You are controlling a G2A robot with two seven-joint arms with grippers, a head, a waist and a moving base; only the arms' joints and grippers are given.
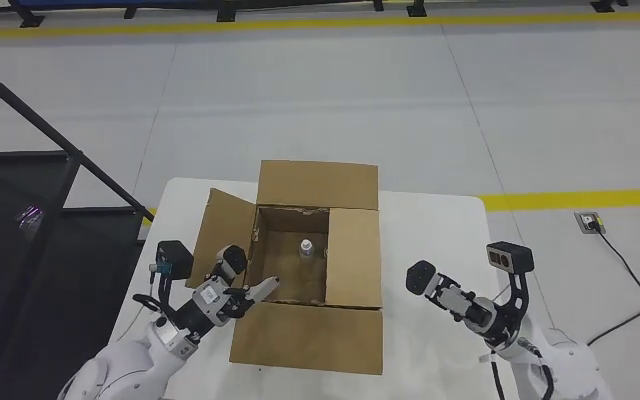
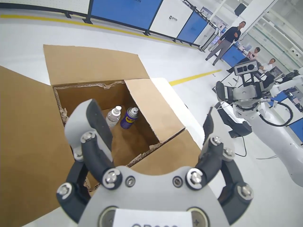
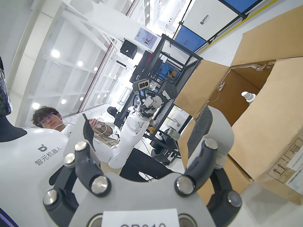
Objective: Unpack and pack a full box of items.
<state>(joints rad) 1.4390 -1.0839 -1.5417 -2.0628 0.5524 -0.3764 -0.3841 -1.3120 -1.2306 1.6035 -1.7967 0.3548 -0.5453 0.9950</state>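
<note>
We see a brown cardboard box (image 1: 305,338), flaps open, mid white table (image 1: 430,215). Inside, near the far wall, a clear plastic bottle with a white pump cap (image 2: 113,116) stands upright just beside a blue spray can (image 2: 129,119). Left gripper (image 2: 151,114): fingers spread, empty, at the box's near-left rim. Right gripper (image 3: 144,119): fingers apart, empty, over the table right of the box. There is a white printed label (image 3: 294,163) on the box side. The floor (image 1: 300,90) is pale grey with yellow lines.

Spread tool (image 3: 144,115) beside cardboard box (image 3: 260,131)
</note>
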